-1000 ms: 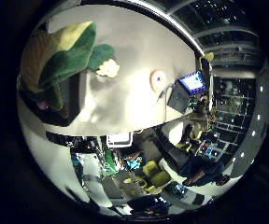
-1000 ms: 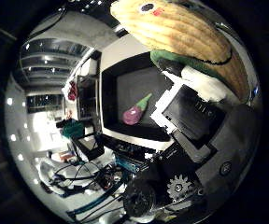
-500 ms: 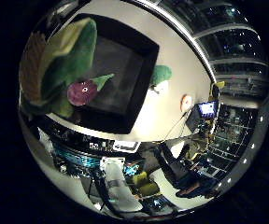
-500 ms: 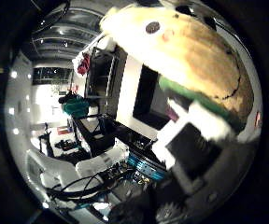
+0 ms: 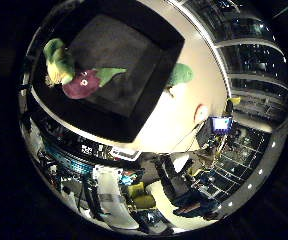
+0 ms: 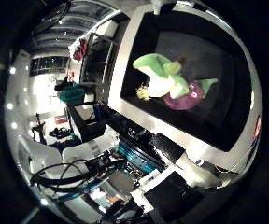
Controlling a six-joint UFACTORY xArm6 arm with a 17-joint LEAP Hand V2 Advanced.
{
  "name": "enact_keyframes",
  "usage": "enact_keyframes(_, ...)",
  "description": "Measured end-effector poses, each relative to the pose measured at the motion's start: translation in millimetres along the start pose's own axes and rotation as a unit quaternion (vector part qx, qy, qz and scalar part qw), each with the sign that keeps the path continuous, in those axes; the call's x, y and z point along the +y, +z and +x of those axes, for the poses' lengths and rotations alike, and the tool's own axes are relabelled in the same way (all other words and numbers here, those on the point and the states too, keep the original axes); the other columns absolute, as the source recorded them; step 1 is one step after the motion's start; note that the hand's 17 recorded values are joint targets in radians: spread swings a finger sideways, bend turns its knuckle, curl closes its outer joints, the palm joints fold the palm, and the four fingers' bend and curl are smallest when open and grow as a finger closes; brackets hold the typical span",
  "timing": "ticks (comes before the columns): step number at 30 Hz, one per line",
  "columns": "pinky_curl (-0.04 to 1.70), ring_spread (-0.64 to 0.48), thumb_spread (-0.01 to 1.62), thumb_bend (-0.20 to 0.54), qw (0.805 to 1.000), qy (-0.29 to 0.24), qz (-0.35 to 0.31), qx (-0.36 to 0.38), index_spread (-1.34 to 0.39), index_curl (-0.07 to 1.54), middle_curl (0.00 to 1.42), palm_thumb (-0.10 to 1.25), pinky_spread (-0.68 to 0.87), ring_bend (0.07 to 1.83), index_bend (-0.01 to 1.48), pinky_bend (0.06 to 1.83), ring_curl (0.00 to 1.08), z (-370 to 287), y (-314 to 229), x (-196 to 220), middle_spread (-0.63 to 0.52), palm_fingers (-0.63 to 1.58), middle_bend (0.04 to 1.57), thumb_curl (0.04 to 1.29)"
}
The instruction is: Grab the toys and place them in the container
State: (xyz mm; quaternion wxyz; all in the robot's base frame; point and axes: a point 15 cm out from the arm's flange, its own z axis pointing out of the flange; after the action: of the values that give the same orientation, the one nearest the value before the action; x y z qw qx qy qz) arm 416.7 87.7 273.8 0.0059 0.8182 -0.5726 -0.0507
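Your hand (image 6: pixel 181 186) showed only as white and black parts at the edge of the thumb side view, so you could not tell whether its fingers were apart or curled. Nothing lay in its grasp that you could see. The corn toy (image 6: pixel 160 77), green and pale yellow, lay inside the black container (image 5: pixel 149 97), resting against the purple eggplant toy (image 5: pixel 84 82), the two touching on the tray's dark floor near one wall. A green broccoli toy (image 5: pixel 181 74) sat outside on the pale table (image 5: pixel 164 127), just beside the container's rim. A small round white and red thing (image 5: pixel 201 113) lay on the table farther off, well apart from the container
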Motion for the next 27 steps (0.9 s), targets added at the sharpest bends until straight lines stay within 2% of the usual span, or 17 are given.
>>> enact_keyframes(9, 0.25, 0.19, 0.97, -0.024, 0.997, 0.066, 0.008, 0.048, -0.46, 0.32, 0.28, 0.74, 0.36, 0.2, 0.19, 0.35, 0.24, 139, -33, 58, 0.05, 0.07, 0.2, 0.36)
enact_keyframes(14, 0.26, 0.17, 0.99, -0.021, 0.99, 0.133, 0.02, 0.049, -0.41, 0.32, 0.3, 0.76, 0.35, 0.2, 0.17, 0.32, 0.25, 202, -29, 84, 0.03, 0.14, 0.2, 0.35)
enact_keyframes(20, 0.27, 0.16, 1.01, -0.024, 0.979, 0.192, 0.04, 0.051, -0.37, 0.3, 0.31, 0.75, 0.35, 0.21, 0.16, 0.3, 0.26, 272, 13, 82, 0.02, 0.17, 0.21, 0.36)
enact_keyframes(27, 0.29, 0.16, 1.01, -0.023, 0.975, 0.223, 0.006, 0.011, -0.33, 0.28, 0.33, 0.76, 0.35, 0.21, 0.15, 0.29, 0.26, 291, 77, 82, 0.02, 0.17, 0.21, 0.37)
